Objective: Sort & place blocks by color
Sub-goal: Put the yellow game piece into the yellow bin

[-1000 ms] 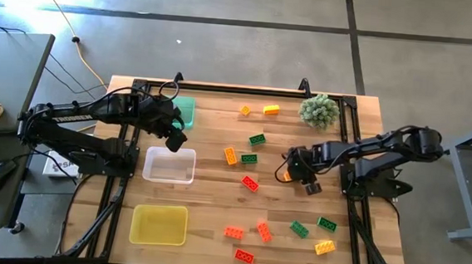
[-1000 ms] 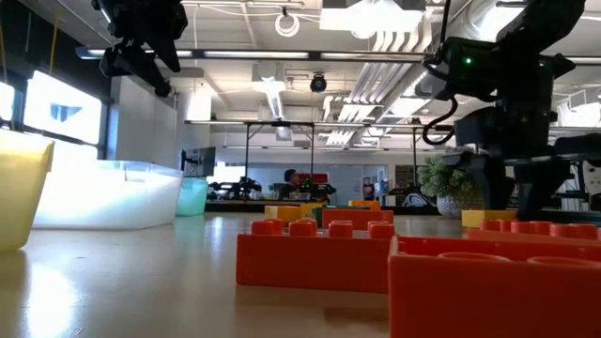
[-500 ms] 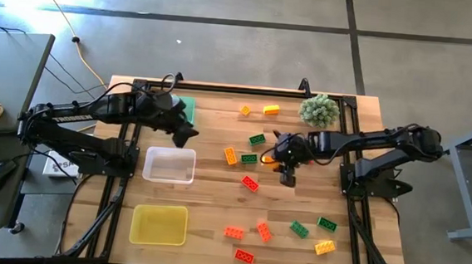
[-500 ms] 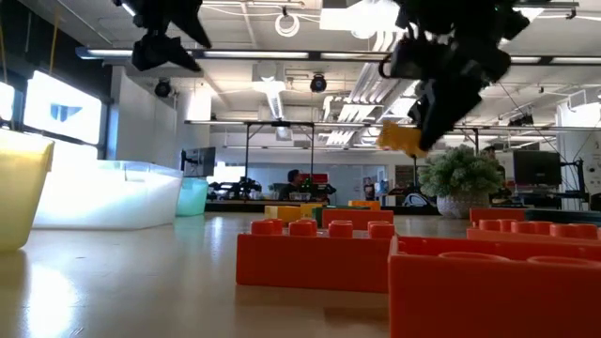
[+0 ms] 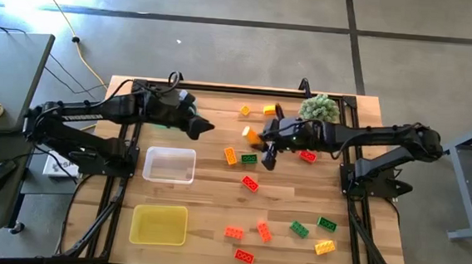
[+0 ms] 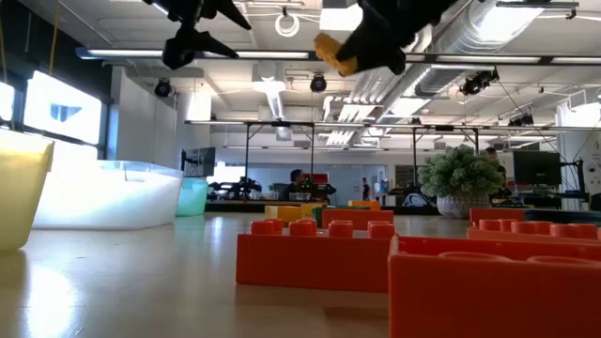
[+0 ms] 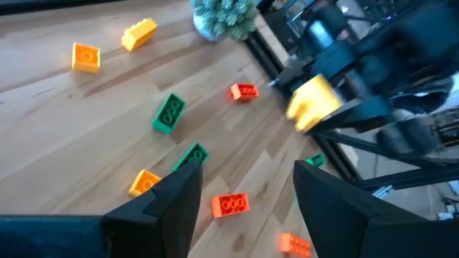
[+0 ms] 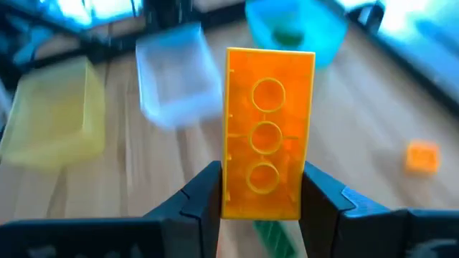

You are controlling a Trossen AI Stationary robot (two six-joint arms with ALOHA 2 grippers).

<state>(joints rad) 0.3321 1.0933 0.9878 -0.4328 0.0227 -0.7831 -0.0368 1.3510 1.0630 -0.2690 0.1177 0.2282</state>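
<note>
Task barely begun. Right gripper above surface middle, jaws pinching orange-yellow block, carried aloft. Left gripper near green tray, jaws spread, empty. Most blocks lay scattered on surface; clear tray, yellow tray looked unfilled.

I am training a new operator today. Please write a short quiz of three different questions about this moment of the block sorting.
1. True or false: the right gripper is shut on an orange-yellow block.
2. Multiple choice: the left gripper is A) shut on a green block, B) open and empty, C) out of view.
3. Fill in: in the high view, the clear tray lies between the green tray near the table's far edge, mostly hidden by the left arm, and the ____ tray near the front edge.

Key
1. True; the block is lifted above the table.
2. B.
3. yellow.
</note>
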